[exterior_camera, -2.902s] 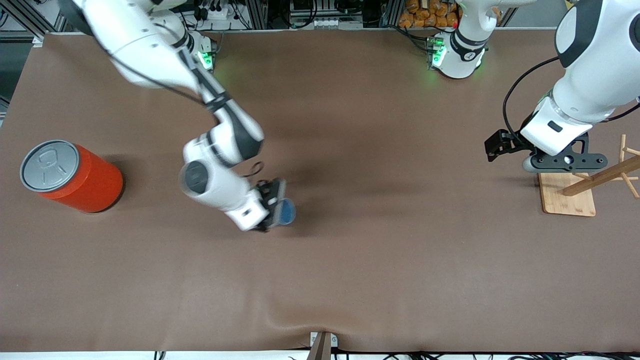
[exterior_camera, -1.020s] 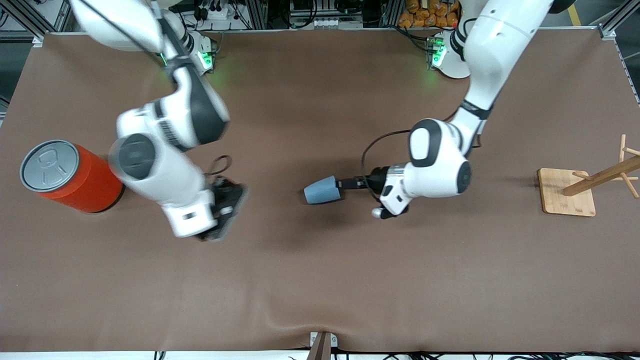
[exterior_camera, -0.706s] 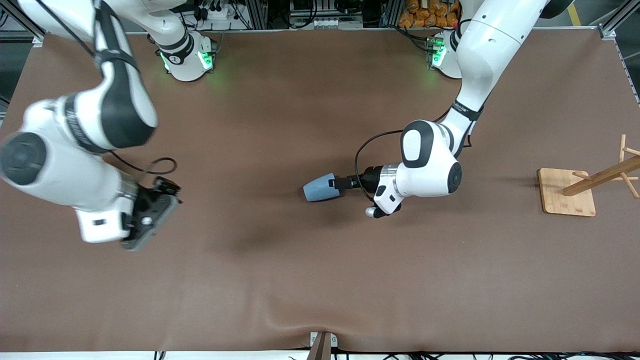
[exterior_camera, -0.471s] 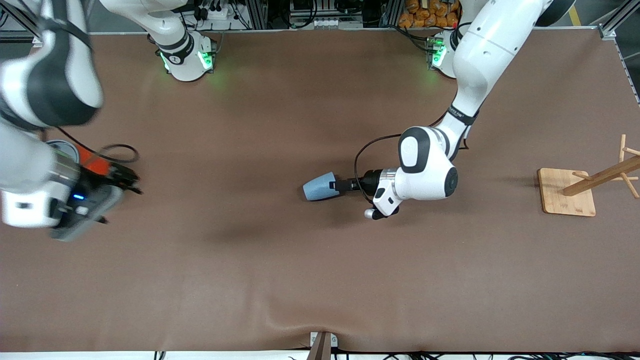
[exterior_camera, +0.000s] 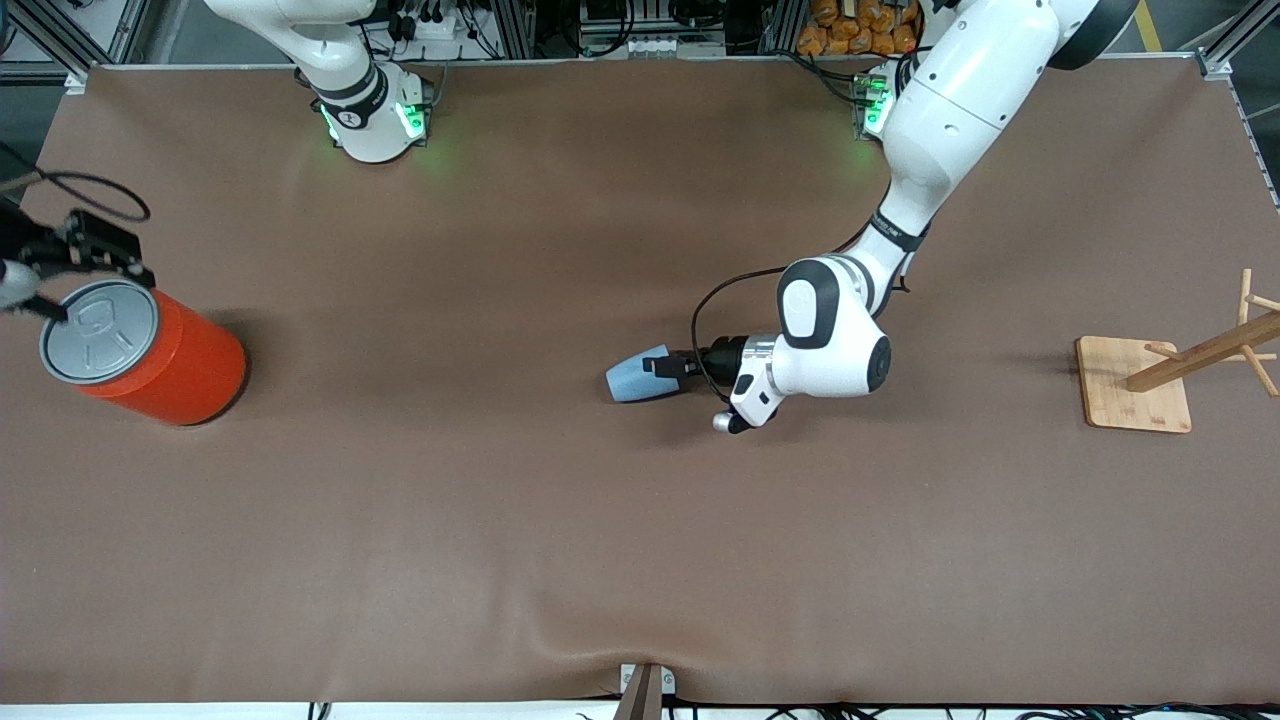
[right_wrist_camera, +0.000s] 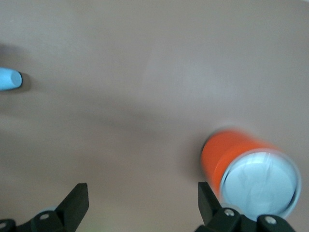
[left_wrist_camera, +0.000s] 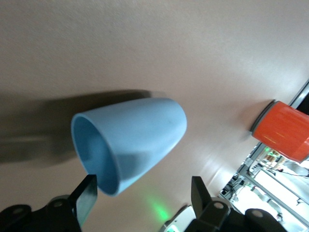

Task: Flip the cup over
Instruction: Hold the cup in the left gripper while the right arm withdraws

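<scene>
The light-blue cup (exterior_camera: 632, 380) lies on its side on the brown table mat near the middle. Its mouth faces my left gripper (exterior_camera: 662, 366). In the left wrist view the cup (left_wrist_camera: 140, 130) shows its deeper blue inside. My left gripper (left_wrist_camera: 144, 193) is open wide there, with one finger (left_wrist_camera: 87, 195) beside the lower rim and the other well apart from the cup. My right gripper (exterior_camera: 75, 255) is up over the orange can (exterior_camera: 170, 360) at the right arm's end. It (right_wrist_camera: 140, 198) is open and empty, and the cup (right_wrist_camera: 8, 79) shows small and far off.
The orange can with a grey lid also shows in the right wrist view (right_wrist_camera: 231, 154) and the left wrist view (left_wrist_camera: 285, 130). A wooden rack on a board (exterior_camera: 1135, 385) stands at the left arm's end.
My right arm has swung away from the middle to over the orange can. My left gripper has come a long way across and down to the cup's mouth. The cup has stayed on its side.
</scene>
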Tool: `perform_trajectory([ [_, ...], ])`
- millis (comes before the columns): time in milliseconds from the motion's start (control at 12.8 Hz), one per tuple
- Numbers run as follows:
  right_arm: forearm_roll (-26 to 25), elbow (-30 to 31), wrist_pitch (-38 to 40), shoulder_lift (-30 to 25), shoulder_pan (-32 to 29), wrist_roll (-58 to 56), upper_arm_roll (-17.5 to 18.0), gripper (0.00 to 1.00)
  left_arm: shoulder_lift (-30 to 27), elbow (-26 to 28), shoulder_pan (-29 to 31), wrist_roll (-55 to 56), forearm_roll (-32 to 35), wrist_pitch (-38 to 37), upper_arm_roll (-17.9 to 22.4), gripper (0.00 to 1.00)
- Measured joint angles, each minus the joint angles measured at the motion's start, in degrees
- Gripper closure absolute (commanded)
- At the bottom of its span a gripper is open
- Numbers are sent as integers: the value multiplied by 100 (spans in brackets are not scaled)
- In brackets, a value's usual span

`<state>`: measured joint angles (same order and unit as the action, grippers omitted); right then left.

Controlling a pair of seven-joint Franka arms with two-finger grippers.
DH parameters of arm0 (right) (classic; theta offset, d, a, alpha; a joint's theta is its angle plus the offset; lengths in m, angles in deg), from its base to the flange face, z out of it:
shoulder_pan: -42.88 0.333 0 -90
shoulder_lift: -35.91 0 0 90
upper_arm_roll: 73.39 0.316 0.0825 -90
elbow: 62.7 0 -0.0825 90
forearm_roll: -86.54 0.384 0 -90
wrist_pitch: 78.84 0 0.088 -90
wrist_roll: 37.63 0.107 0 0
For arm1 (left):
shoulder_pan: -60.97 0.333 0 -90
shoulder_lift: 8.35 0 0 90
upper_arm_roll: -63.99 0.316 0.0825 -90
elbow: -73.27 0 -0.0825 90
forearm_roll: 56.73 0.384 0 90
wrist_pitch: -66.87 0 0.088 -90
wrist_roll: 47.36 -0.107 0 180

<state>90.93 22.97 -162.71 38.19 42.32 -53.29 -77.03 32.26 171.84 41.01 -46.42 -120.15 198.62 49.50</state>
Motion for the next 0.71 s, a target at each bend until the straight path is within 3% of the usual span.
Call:
perform_trajectory([
  [157,-1,40,333,-78,-1,937,-58,0,14,-26,13,-199,-102,27,19,25],
  [471,-6,81,378,-82,-16,1240,-273,0,218,-145,53,-582,-237,31,57,45],
  [549,-6,80,426,-97,-29,1343,-305,0,266,-161,34,-615,-362,31,55,59],
  [706,-6,80,572,-134,-36,1689,-303,0,305,-200,-11,-636,-455,33,49,100],
])
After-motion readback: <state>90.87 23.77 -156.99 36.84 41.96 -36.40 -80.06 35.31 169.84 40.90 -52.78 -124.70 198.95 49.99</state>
